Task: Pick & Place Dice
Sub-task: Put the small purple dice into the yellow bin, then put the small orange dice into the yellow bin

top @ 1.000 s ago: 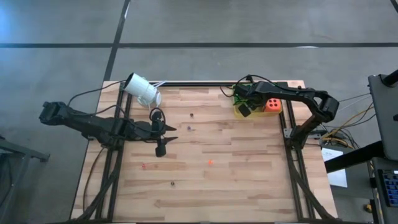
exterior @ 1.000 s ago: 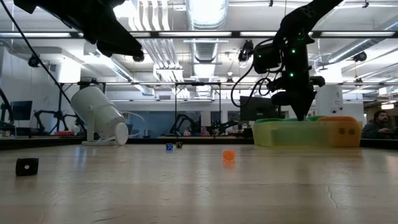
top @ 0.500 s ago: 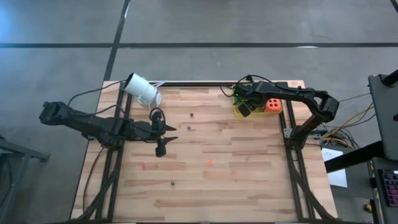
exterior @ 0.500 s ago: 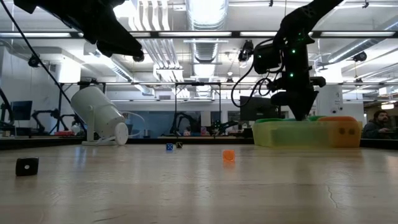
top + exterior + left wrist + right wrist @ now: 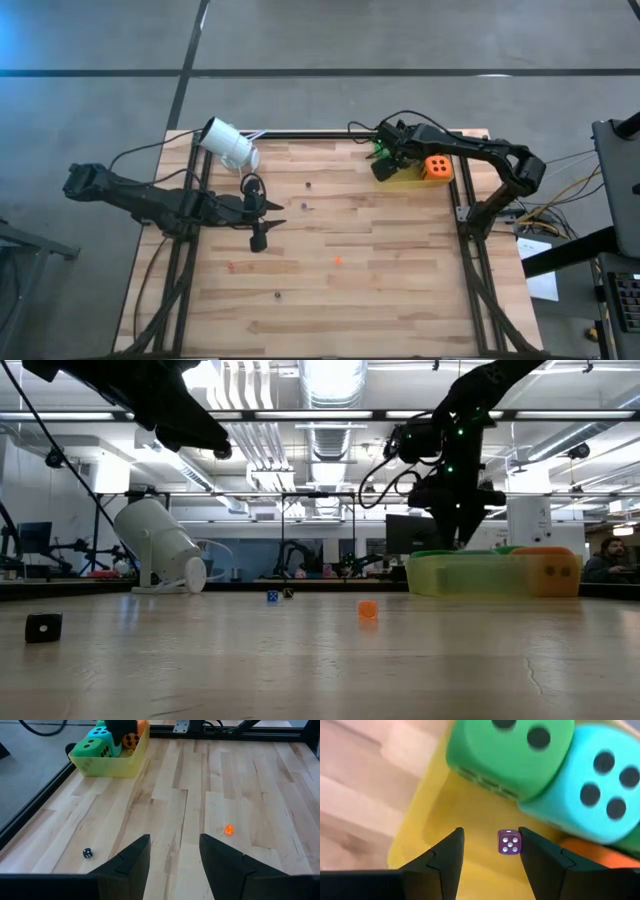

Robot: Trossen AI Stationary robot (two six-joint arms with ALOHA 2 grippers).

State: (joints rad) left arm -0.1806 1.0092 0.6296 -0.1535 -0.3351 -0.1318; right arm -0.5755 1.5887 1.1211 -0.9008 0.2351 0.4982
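A yellow tray (image 5: 405, 181) at the table's far right holds a green die (image 5: 510, 755), a teal die (image 5: 590, 790) and an orange die (image 5: 436, 167). A tiny purple die (image 5: 509, 842) clings to a finger of my right gripper. My right gripper (image 5: 490, 834) hangs open just above the tray's left end (image 5: 383, 168), and the purple die sticks to the inside of one finger's tip. My left gripper (image 5: 174, 851) waits open over the table's left half (image 5: 272, 206), with nothing between its fingers.
Tiny dice lie scattered on the wood: an orange one (image 5: 338, 260), a dark one (image 5: 308, 184), a bluish one (image 5: 303, 205) and a dark one (image 5: 277, 295) near the front. A white cylinder (image 5: 230, 145) lies at the far left corner.
My right gripper has opened over the yellow tray, shifted toward the table's left and tipped a little. The big dice in the tray have stayed put.
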